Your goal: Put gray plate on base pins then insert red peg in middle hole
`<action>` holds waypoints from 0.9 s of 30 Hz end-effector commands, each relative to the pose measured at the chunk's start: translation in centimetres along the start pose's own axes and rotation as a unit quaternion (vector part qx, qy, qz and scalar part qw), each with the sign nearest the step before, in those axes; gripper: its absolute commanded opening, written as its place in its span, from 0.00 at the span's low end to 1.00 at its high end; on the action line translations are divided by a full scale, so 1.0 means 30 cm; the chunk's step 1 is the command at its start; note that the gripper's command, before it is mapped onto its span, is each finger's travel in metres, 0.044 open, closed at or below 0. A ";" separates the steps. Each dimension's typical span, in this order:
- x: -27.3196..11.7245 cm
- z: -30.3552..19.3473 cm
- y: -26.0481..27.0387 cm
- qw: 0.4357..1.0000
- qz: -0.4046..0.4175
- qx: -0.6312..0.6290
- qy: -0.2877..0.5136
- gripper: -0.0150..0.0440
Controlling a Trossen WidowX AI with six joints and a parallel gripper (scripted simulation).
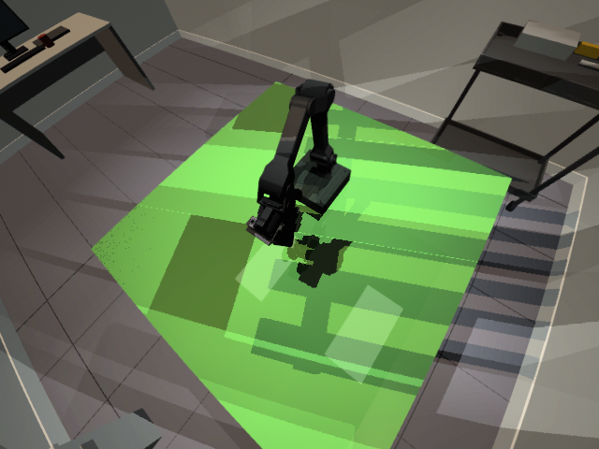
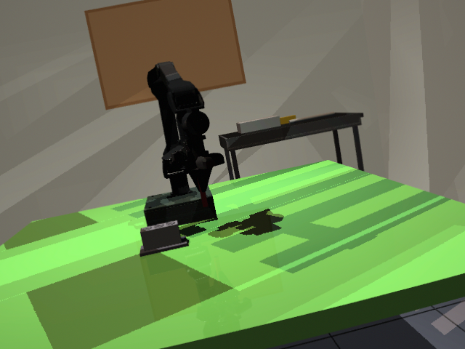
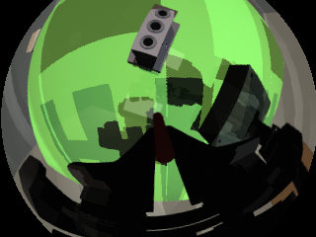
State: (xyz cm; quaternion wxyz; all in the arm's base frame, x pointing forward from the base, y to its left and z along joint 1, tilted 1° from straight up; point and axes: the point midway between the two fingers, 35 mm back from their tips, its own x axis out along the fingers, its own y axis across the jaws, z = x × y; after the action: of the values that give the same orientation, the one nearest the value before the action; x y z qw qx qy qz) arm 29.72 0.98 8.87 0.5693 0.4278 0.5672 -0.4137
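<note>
My gripper (image 2: 203, 190) (image 3: 160, 129) is shut on the red peg (image 2: 204, 200) (image 3: 163, 143). The peg points down from the fingertips and hangs above the green table, to the right of the gray plate in the exterior view. The gray plate (image 2: 160, 237) (image 3: 142, 48) looks like a thick block with three round holes on top. It appears to lie flat on the thin, wider base (image 2: 165, 248) (image 3: 170, 40). The pins cannot be made out, and the middle hole looks dark. In the top view the arm hides the plate and peg.
The robot's dark mounting block (image 1: 326, 188) (image 2: 180, 214) (image 3: 227, 106) stands on the green table (image 1: 290, 400) (image 2: 338, 293), behind the plate in the exterior view. A dark cart (image 1: 547, 79) (image 2: 319, 126) stands beyond the table. Strong shadows cross the surface.
</note>
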 end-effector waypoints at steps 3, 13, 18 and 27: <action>-0.013 0.057 0.017 1.000 0.007 -0.001 -0.001 0.25; -0.016 0.156 0.021 1.000 0.008 -0.002 -0.004 0.25; -0.017 0.206 0.018 1.000 0.008 -0.003 -0.006 0.25; -0.019 0.298 0.007 1.000 0.009 -0.003 -0.009 0.25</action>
State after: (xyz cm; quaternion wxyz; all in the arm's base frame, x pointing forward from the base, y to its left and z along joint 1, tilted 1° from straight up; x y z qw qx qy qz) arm 32.13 -6.57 9.00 0.5745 0.4274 0.5638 -0.4116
